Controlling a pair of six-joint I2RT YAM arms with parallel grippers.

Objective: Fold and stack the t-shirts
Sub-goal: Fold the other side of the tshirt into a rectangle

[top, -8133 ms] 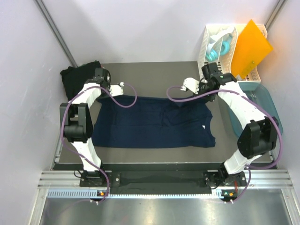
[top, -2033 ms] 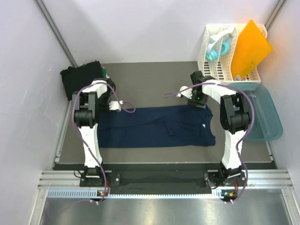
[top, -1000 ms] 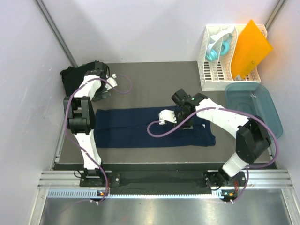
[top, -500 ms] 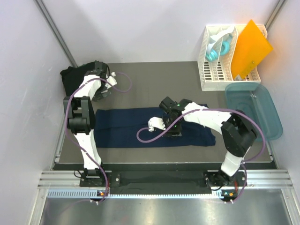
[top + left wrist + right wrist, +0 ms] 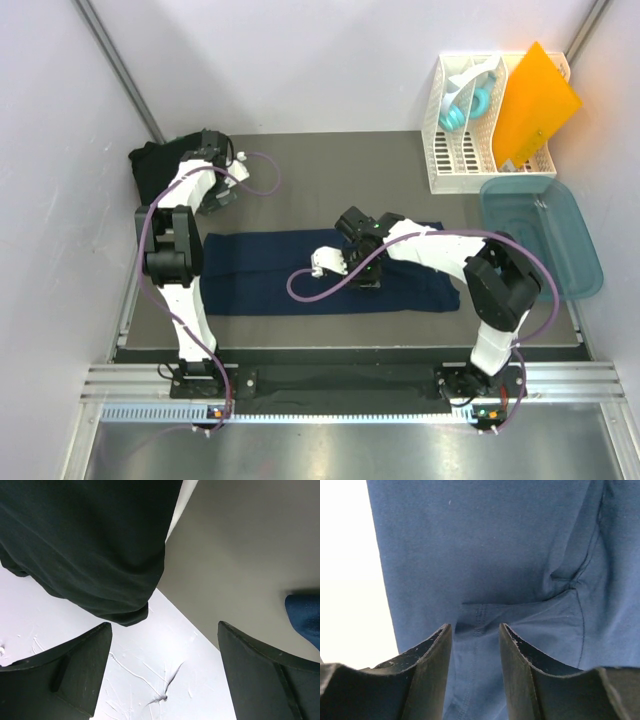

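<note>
A navy t-shirt [image 5: 260,270] lies folded into a long strip across the grey table. My right gripper [image 5: 365,274] hangs low over its middle, jaws partly open. In the right wrist view a sleeve hem fold of the navy t-shirt [image 5: 480,545] lies just beyond and beneath the right gripper [image 5: 475,627], with nothing pinched. A black t-shirt [image 5: 160,168] sits bunched in the back left corner. My left gripper [image 5: 214,195] is beside it, wide open and empty. In the left wrist view the left gripper [image 5: 164,630] frames white wall below the black t-shirt [image 5: 90,540], and a navy t-shirt corner [image 5: 306,617] shows at right.
A white slotted rack [image 5: 455,150] with teal headphones [image 5: 466,104] and an orange sheet [image 5: 536,100] stands at the back right. A teal tub [image 5: 545,235] sits in front of it. The right arm's purple cable [image 5: 305,288] loops over the navy strip.
The right gripper has swung from the shirt's right part leftward to its middle and come down lower. The left gripper has opened at the back left corner.
</note>
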